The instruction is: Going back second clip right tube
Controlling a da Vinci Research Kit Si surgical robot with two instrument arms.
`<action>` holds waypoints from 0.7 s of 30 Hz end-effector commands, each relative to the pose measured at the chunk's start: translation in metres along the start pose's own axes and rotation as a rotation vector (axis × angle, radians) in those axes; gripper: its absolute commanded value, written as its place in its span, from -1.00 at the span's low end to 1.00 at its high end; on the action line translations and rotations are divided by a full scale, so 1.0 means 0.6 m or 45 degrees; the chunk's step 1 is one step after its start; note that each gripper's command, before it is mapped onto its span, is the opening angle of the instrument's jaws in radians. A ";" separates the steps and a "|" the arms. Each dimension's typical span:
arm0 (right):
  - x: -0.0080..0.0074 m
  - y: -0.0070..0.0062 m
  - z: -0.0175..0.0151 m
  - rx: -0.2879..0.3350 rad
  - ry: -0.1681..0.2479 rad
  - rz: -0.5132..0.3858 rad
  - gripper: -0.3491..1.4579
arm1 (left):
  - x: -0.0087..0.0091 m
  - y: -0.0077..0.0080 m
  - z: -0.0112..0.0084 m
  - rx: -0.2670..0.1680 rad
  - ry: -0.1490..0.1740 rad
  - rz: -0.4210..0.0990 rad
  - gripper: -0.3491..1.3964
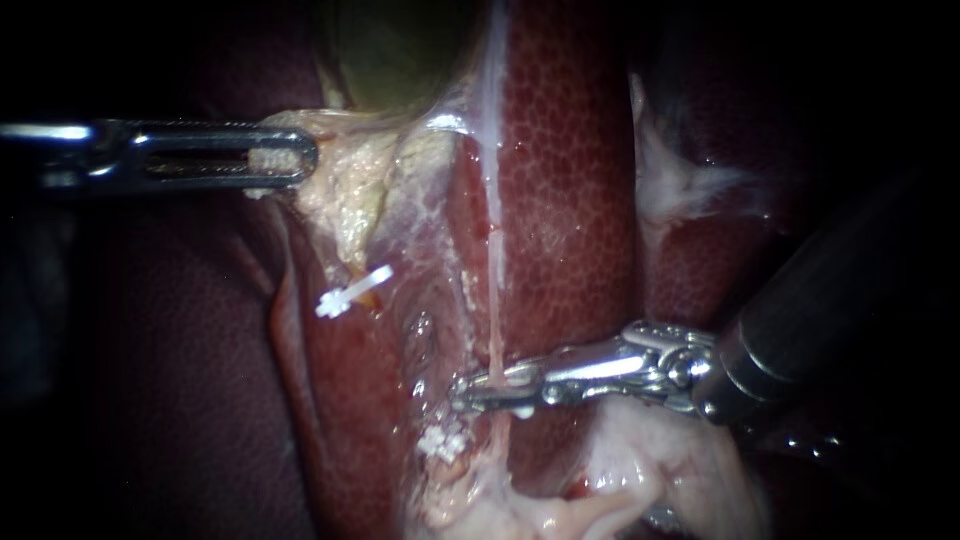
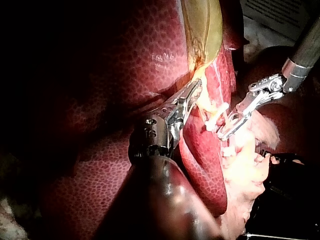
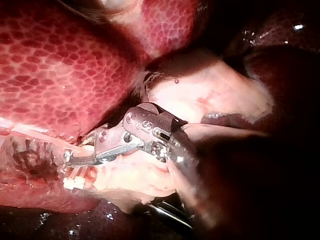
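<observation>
Your left instrument (image 1: 296,157) is reaching in from the left, its jaws clamping pale tissue (image 1: 350,190) at the lower end of the greenish gallbladder (image 1: 400,50). Your right instrument (image 1: 465,392) is coming in from the lower right. Its jaws are standing slightly parted with a narrow gap showing, gripping nothing. The right tube (image 1: 493,260), a thin pale strand, is running down over the mottled red liver (image 1: 570,200) and crossing those parted jaws. A white lower clip (image 1: 445,440) is sitting just below the jaws, beside the tube's lower end. A white upper clip (image 1: 352,290) is sitting further left, under the clamped tissue.
</observation>
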 end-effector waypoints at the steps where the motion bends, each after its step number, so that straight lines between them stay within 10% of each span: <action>1: 0.0001 0.0000 0.0000 0.003 -0.002 0.000 -1.00 | 0.0000 0.0000 0.0000 0.001 0.000 0.000 -1.00; 13: 0.0001 -0.0004 -0.0001 0.017 -0.018 0.000 -0.97 | 0.0000 0.0000 0.0000 0.001 0.000 0.000 -1.00; 21: 0.0005 -0.0021 0.0006 0.028 0.003 -0.015 -0.06 | 0.0000 0.0000 0.0000 0.001 0.000 0.000 -1.00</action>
